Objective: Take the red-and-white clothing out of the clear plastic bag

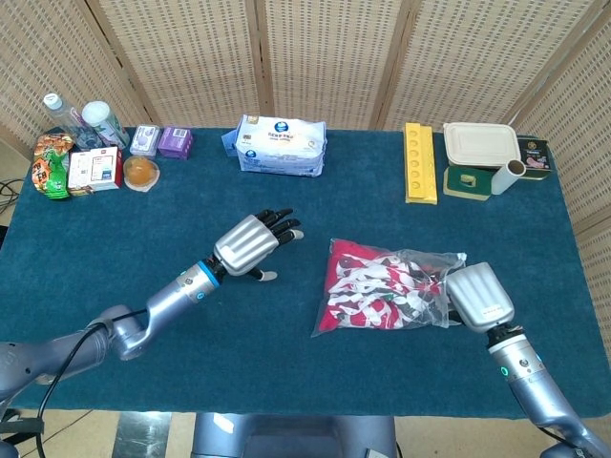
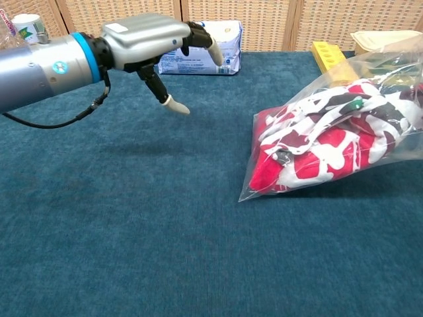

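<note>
Left hand [image 1: 247, 244] is hovering empty, fingers spread; right hand [image 1: 480, 296] is gripping the clear plastic bag [image 1: 434, 262] at its three-o'clock end, red-and-white clothing [image 1: 368, 286] lying inside

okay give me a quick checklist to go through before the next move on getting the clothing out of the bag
1. Clothing inside the bag: ok, fully inside.
2. Bag resting on the table: ok.
3. Right hand gripping the bag's end: cannot tell, its fingers are hidden.
4. Left hand free: ok, off the bag, holding nothing, fingers apart.
5. Bag mouth open for reaching in: cannot tell.
6. Path from left hand to bag: ok, bare table between them.
</note>
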{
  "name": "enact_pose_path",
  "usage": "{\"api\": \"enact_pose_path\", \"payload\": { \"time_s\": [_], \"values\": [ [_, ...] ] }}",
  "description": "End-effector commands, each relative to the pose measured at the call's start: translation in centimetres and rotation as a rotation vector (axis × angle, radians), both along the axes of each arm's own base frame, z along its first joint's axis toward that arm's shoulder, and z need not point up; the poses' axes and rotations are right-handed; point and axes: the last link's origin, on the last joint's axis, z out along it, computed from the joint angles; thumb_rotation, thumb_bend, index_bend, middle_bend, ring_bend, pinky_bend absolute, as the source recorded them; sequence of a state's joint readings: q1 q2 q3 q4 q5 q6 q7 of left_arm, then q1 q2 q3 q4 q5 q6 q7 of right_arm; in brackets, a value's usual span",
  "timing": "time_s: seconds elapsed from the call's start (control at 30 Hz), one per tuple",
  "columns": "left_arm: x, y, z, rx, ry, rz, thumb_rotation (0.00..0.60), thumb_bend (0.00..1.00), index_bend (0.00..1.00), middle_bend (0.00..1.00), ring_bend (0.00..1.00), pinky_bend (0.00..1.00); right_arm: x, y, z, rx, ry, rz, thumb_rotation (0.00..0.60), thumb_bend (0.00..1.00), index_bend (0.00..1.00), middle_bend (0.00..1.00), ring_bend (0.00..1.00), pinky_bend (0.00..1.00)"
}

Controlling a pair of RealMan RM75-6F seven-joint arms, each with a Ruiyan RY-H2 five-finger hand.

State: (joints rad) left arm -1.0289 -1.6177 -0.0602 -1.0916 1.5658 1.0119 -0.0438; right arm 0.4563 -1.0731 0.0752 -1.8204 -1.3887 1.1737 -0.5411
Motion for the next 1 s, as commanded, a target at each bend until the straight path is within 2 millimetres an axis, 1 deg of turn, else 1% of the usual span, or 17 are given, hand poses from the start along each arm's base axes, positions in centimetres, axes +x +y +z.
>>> {"api": "enact_pose_path", "payload": {
  "time_s": [0.03,0.23,0.43,0.5,0.57,0.8,1.0],
  "values": [
    [1.2,1.5,-1.6,0.021,0.071,-0.002,0.6,0.03,0.25,0.2,0.11,0.25,-0.4,0.0,0.0,0.0,0.0,-0.002,0.442,0.57,0.66,0.91,1.0,1.0],
    [3.7,3.0,-4.6,0.011,0.094,0.027,0.6,0.04,0.25,0.19,0.1,0.25,-1.3,-0.1,0.4,-0.005,-0.005,-0.019,0.45,0.57,0.66,0.91,1.0,1.0],
    [5.9,3.5,-6.6,-0.002,0.104,0.028,0.6,0.1,0.25,0.19,0.1,0.25,-1.7,-0.1,0.4,0.0,-0.009,-0.025,0.453,0.57,0.67,0.91,1.0,1.0],
    [7.4,3.6,-7.8,-0.031,0.099,0.047,0.6,0.12,0.25,0.19,0.1,0.25,-1.9,-0.1,0.4,0.004,-0.01,-0.031,0.459,0.57,0.67,0.91,1.0,1.0],
    [8.2,3.9,-8.6,-0.045,0.105,0.065,0.6,0.14,0.25,0.19,0.1,0.25,-1.9,-0.2,0.4,0.006,-0.013,-0.031,0.464,0.57,0.67,0.91,1.0,1.0],
    [9.7,4.5,-10.5,-0.076,0.158,0.11,0.6,0.22,0.25,0.17,0.08,0.24,-2.1,-0.3,0.5,0.006,-0.02,-0.037,0.461,0.57,0.67,0.91,1.0,1.0],
    [10.6,5.0,-11.7,-0.096,0.197,0.16,0.6,0.25,0.25,0.16,0.06,0.24,-2.3,-0.4,0.6,0.004,-0.021,-0.045,0.468,0.57,0.67,0.92,1.0,1.0]
  ]
}}
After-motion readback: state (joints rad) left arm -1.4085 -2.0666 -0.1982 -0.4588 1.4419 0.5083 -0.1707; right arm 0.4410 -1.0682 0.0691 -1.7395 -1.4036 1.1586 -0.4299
